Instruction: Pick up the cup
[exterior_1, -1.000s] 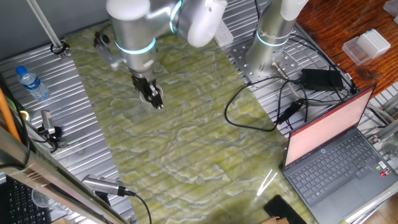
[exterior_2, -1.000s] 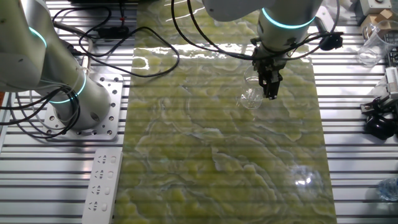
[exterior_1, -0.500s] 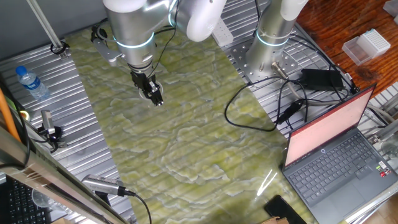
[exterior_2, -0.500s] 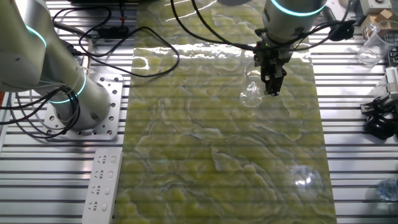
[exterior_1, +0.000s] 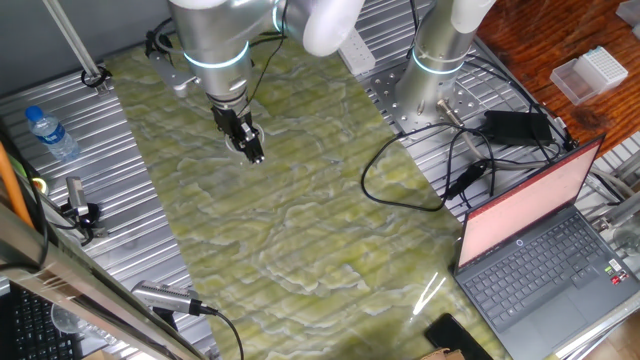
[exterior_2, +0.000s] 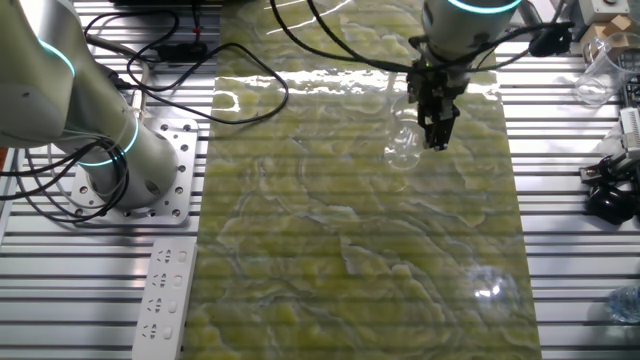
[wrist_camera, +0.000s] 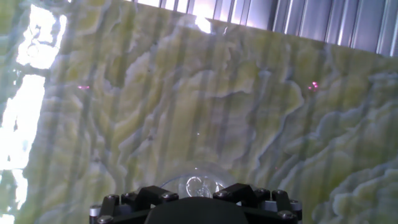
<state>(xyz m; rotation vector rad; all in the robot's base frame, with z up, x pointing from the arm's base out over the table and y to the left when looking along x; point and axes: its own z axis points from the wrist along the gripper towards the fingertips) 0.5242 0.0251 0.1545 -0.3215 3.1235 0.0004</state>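
The cup (exterior_2: 403, 150) is small, clear and nearly colourless, and it hangs a little above the green marbled mat (exterior_2: 350, 230). My gripper (exterior_2: 437, 138) is shut on its side, with the cup sticking out to the left of the fingers. In the hand view the cup's round rim (wrist_camera: 198, 183) shows between the two black fingers at the bottom edge, where the gripper (wrist_camera: 198, 194) is. In the other fixed view the gripper (exterior_1: 250, 150) hangs over the upper left part of the mat; the cup is hard to make out there.
A water bottle with a blue cap (exterior_1: 50, 132) lies at the left. A second arm's base (exterior_1: 430, 80), cables (exterior_1: 420, 170) and an open laptop (exterior_1: 540, 240) stand at the right. A power strip (exterior_2: 165, 300) lies beside the mat.
My gripper has risen a little with the cup in it, and the cup has come off the mat.
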